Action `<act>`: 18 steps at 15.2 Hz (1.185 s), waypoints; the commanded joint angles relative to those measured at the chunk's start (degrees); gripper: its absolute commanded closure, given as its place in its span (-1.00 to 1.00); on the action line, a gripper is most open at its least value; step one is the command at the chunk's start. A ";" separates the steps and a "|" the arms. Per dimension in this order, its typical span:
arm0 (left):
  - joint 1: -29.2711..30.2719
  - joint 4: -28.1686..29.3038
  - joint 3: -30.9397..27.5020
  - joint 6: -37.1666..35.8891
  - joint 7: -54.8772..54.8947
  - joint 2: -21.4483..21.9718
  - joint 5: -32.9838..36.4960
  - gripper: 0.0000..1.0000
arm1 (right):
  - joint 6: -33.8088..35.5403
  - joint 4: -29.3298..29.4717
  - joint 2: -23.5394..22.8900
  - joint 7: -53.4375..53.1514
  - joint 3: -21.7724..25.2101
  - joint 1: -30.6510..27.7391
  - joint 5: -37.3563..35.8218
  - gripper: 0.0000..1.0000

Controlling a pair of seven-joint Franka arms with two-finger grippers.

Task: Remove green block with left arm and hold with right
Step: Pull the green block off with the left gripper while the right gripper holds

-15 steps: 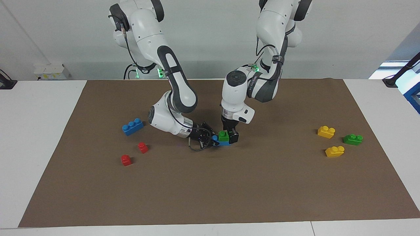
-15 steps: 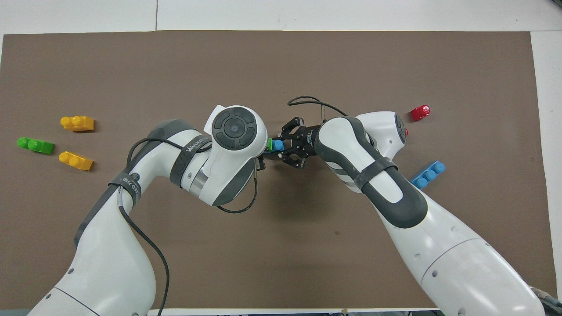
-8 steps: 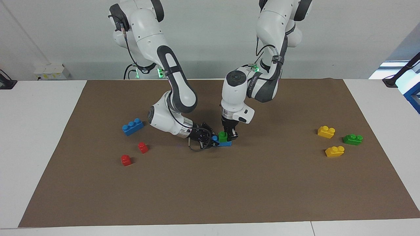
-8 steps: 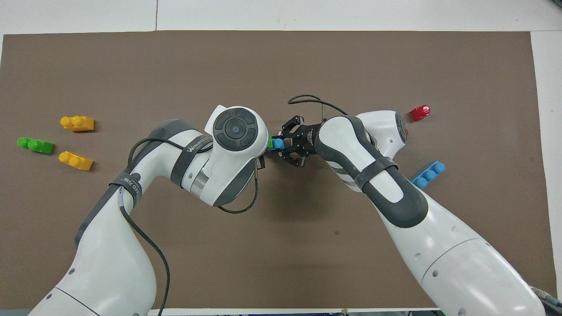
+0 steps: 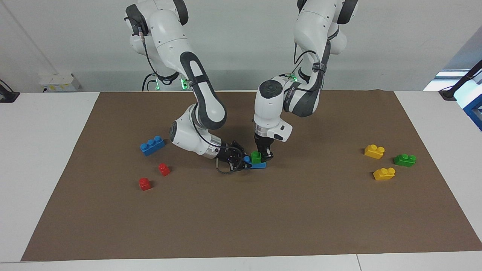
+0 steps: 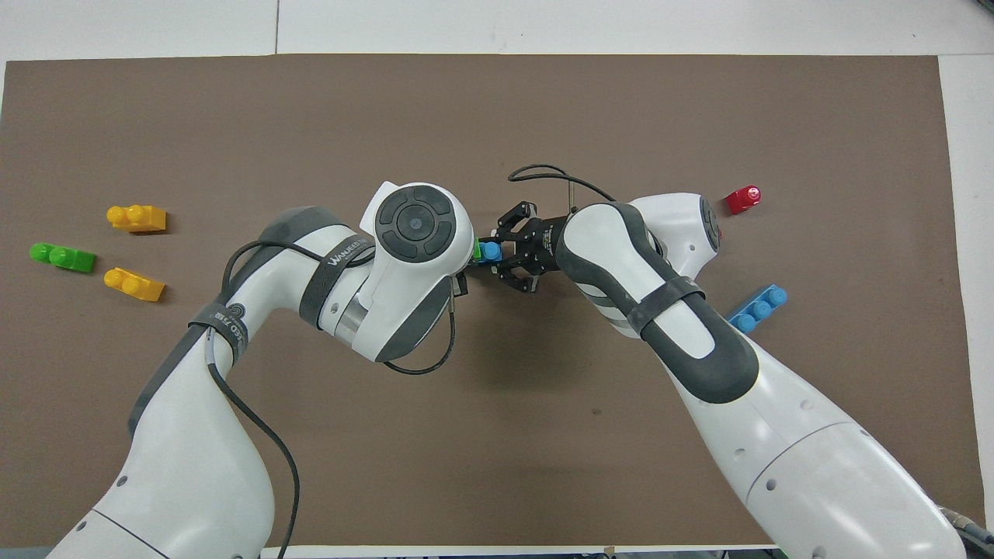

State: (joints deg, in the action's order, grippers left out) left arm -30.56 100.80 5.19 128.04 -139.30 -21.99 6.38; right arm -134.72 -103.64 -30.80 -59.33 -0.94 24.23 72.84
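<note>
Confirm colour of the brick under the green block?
Blue, clearest in the facing view.

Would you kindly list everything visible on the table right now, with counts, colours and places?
green block: one, light green, stacked on the blue base brick at mat centre
blue base brick: one, blue, under it
blue brick: one, three studs, toward the right arm's end
red bricks: two, beside it
yellow bricks: two, toward the left arm's end
dark green brick: one, between them
brown mat: one
left gripper: shut on the green block
right gripper: shut on the blue base brick
</note>
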 commanded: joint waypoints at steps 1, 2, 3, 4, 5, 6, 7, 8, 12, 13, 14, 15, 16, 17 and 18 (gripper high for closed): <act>-0.11 -2.89 -0.45 -4.98 -0.71 1.86 0.91 1.00 | -0.54 -0.16 -0.40 0.70 -0.21 -0.41 1.60 0.74; -0.03 -2.89 -0.53 -5.60 -0.53 2.82 0.57 1.00 | -0.54 -0.16 -0.40 0.70 -0.20 -0.41 1.60 0.75; 0.06 -2.89 -0.53 -6.30 -0.45 3.62 0.47 1.00 | -0.54 -0.07 -0.40 0.70 -0.20 -0.41 1.60 0.74; 0.15 -2.89 -0.53 -6.92 -0.36 4.32 0.39 1.00 | -0.54 -0.07 -0.40 0.70 -0.29 -0.41 1.60 0.74; 0.24 -2.98 -0.53 -7.97 -0.36 4.94 0.12 1.00 | -0.54 -0.16 -0.40 0.70 -0.21 -0.41 1.60 0.74; 0.24 -3.15 -0.53 -9.29 0.34 5.29 0.12 1.00 | -0.54 -0.16 -0.40 0.70 -0.20 -0.41 1.60 0.74; 0.24 -3.59 -0.53 -10.69 1.22 6.34 -0.49 1.00 | -0.54 -0.16 -0.40 0.70 -0.29 -0.41 1.60 0.74; 0.24 -3.68 -0.79 -11.58 2.18 7.31 -1.80 1.00 | -0.54 -0.16 -0.40 0.70 -0.21 -0.41 1.60 0.74; 2.43 -3.59 -0.71 -16.05 8.76 10.65 -3.92 1.00 | -0.54 -0.07 -0.40 0.62 -0.29 -0.41 1.60 0.74; 2.52 -3.59 -0.97 -17.11 10.70 11.44 -4.01 1.00 | -0.54 -0.07 -0.40 0.62 -0.21 -0.50 1.60 0.74; 2.61 -3.33 -1.15 -17.73 12.81 11.97 -4.10 1.00 | -0.54 0.02 -0.40 0.53 -0.29 -0.50 1.60 0.74; 3.05 -3.24 -1.24 -18.61 15.00 12.32 -4.10 1.00 | -0.54 0.11 -0.31 0.44 -0.21 -0.67 1.60 0.74; 4.01 -3.24 -1.15 -19.57 17.37 12.41 -4.10 1.00 | -0.45 0.28 -0.23 0.44 -0.20 -0.85 1.60 0.75; 4.89 -3.15 -1.15 -20.45 19.75 12.50 -4.10 1.00 | -0.37 0.63 0.12 -0.52 -0.20 -1.11 1.60 0.74; 5.94 -2.98 -1.15 -20.98 22.38 12.76 -4.10 1.00 | 0.07 1.42 0.74 -1.75 -0.12 -1.90 1.51 0.74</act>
State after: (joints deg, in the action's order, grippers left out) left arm -26.62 97.07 3.97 109.17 -122.31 -10.44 3.29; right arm -134.97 -103.15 -31.24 -59.77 -0.82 23.81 73.02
